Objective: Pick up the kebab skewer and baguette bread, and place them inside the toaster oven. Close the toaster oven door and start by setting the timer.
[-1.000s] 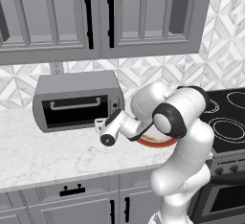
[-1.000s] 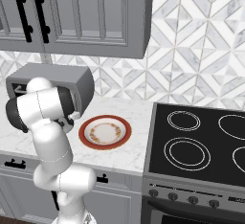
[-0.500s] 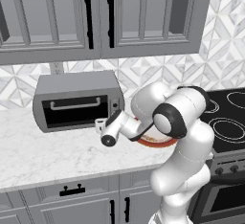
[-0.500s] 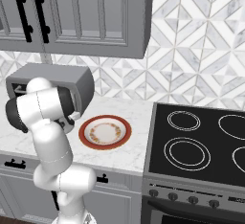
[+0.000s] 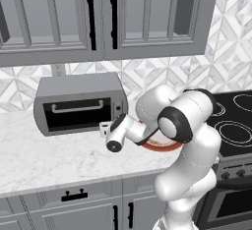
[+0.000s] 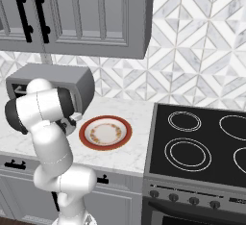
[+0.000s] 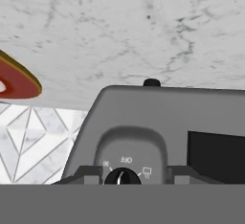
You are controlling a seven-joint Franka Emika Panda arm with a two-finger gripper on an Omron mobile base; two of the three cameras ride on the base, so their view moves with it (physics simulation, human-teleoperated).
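Now the toaster oven door looks shut and the plate is bare. The hand, half open, is lining up with the timer knob; reaching and turning it remain.

A white marble counter runs along grey lower cabinets, ending at the black stove. On it stand the toaster oven against the backsplash and, just to its right, a red-rimmed plate, apart from the oven.
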